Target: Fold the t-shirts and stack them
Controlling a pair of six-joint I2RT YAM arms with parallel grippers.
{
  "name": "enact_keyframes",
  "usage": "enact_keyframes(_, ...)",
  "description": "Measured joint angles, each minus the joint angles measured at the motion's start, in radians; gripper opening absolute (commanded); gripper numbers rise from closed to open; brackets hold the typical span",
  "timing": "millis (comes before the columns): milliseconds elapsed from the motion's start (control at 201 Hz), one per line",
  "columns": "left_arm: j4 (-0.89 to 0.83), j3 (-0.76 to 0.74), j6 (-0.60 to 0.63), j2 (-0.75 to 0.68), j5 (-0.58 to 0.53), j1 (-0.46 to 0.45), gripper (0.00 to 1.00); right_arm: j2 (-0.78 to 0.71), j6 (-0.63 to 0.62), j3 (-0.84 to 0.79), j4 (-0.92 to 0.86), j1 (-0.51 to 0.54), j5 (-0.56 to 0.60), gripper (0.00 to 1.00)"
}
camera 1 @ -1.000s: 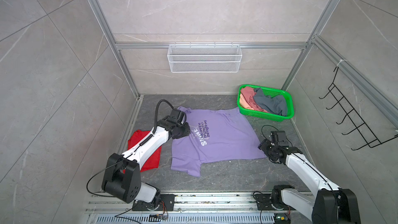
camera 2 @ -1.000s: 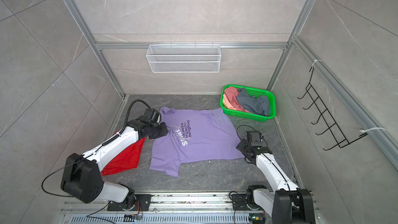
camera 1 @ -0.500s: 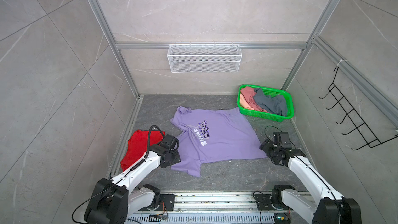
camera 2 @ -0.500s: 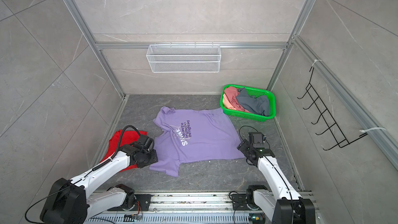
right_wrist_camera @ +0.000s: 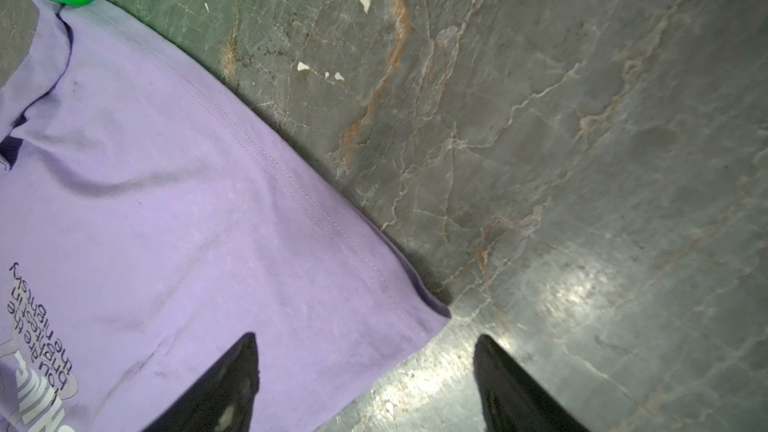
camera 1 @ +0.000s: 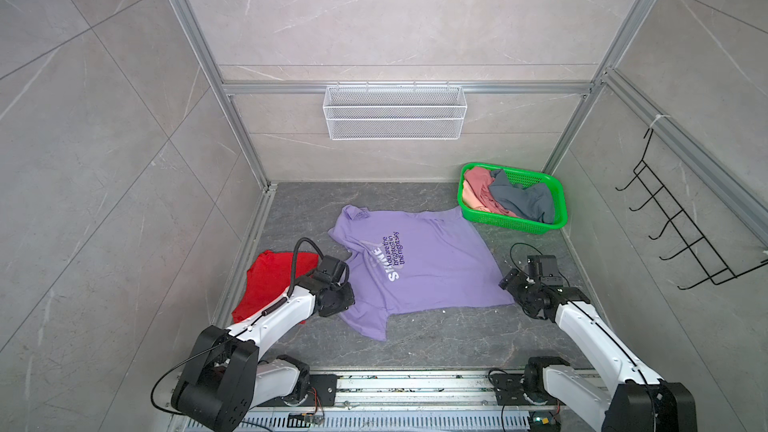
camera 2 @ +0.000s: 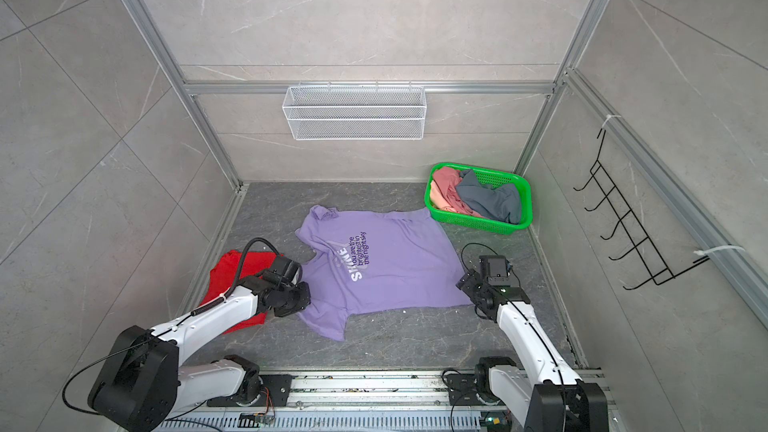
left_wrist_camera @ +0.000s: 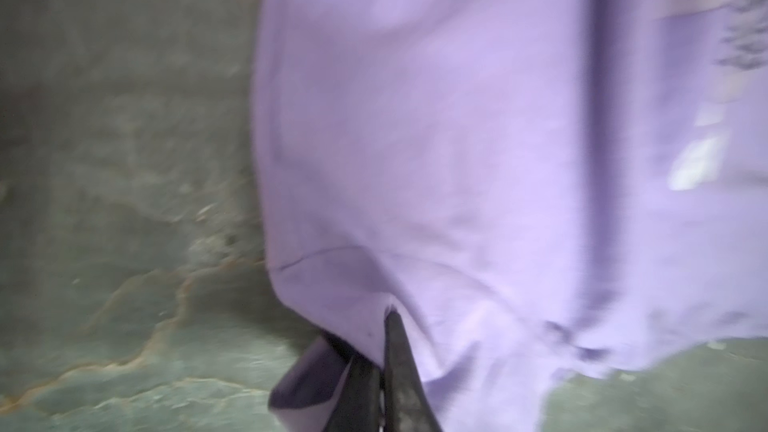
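The left end effector (left_wrist_camera: 374, 338) has come down to the lavender t-shirt (camera 1: 432, 272), at the sleeve farthest from the green basket (camera 1: 515, 224), and pinched shut on it. The right end effector (right_wrist_camera: 365, 338) is wide open over the hem corner, holding nothing. The fold can probably start soon.

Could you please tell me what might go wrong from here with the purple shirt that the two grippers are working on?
1. The left gripper is shut on just a small pinch at the edge of the purple shirt; a pull may slip it free.
2. The right gripper stands open astride the hem corner; closing may catch too little cloth.
3. The left arm lies over the red shirt and may drag it.
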Motion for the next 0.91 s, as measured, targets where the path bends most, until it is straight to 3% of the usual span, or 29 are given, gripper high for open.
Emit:
enact_keyframes(174,-0.045,0.286,0.058,0.094,0.059,0.0,0.0,0.0,0.003,-0.007,0.007,0.0,0.0,0.82)
enact_keyframes(279,-0.06,0.466,0.109,0.241,0.093,0.0,0.39,0.01,0.004,-0.014,0.016,-0.003,0.0,0.82)
enact_keyframes(473,-0.135,0.747,0.204,0.553,0.1,0.0,0.47,0.06,0.007,-0.015,0.053,-0.004,-0.002,0.82)
enact_keyframes(647,-0.151,0.738,0.233,0.534,0.067,0.003,0.48,0.065,0.006,-0.015,0.075,-0.005,-0.004,0.82)
enact_keyframes(906,-0.106,0.483,0.22,0.345,0.023,0.02,0.45,0.066,0.007,-0.023,0.093,-0.006,-0.006,0.82)
